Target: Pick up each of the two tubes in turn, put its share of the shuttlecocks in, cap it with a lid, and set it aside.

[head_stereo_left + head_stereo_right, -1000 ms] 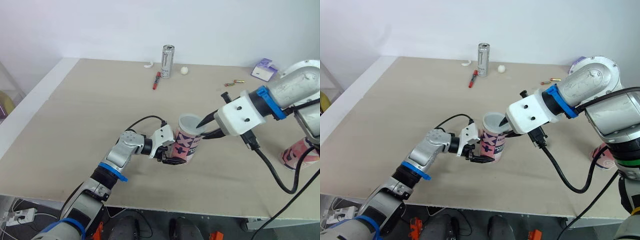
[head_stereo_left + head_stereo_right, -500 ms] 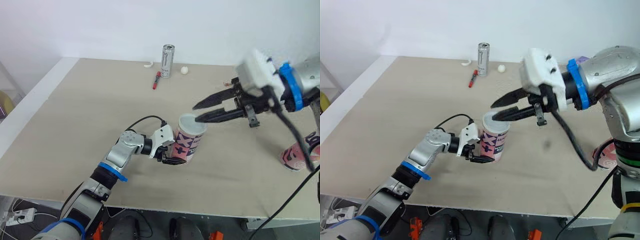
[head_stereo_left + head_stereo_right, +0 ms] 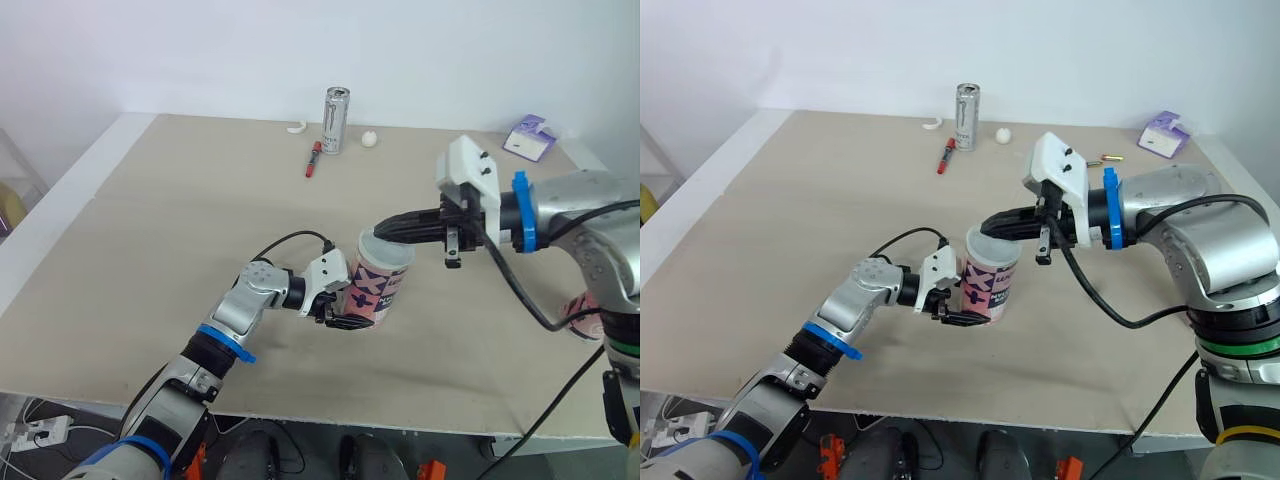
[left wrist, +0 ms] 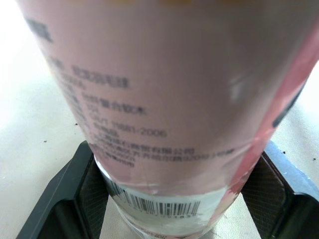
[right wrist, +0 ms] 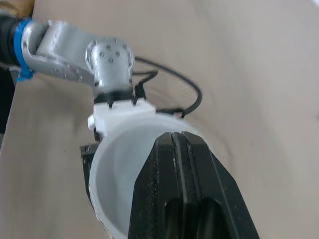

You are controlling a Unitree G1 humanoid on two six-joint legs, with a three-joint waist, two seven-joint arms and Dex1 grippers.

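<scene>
Pink tube [image 3: 377, 290] stood mid-frame on the bench [image 3: 180, 220], base clamped in the left end effector [image 3: 350, 312], while the right end effector [image 3: 382, 233], shut at the rim of its lid [image 3: 392, 252], worked to take it off, so uncapping looked under way; setting aside remained

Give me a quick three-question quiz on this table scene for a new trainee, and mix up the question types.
1. True or false: the left hand grips the pink tube near its base.
2. Which thing is nearest the red marker? A) drink can B) purple box C) white ball
3. Fill in: the right hand, its fingers shut, is at the tube's ____.
Key: 1 true; 2 A; 3 lid.
</scene>
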